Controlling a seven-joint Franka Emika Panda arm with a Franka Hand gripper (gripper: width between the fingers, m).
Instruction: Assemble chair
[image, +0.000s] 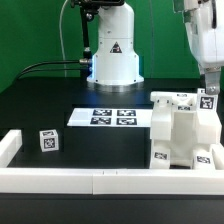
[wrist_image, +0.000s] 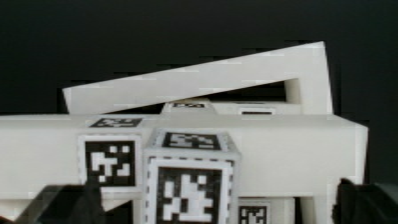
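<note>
Black table (image: 90, 140) under your chair (image: 185, 130): it looks light, hard and smooth. Your gripper (wrist_image: 199, 205) is wide apart, holding nothing. Grab a flat side.

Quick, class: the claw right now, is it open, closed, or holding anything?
Claw: open, holding nothing, hovering just above the chair.

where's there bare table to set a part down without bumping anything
The widest bare patch of black table runs between the small tagged cube, the marker board and the front border rail. Another lies between the cube and the robot base. The exterior view's right is crowded: the chair sits in the corner with the open gripper above.
</note>
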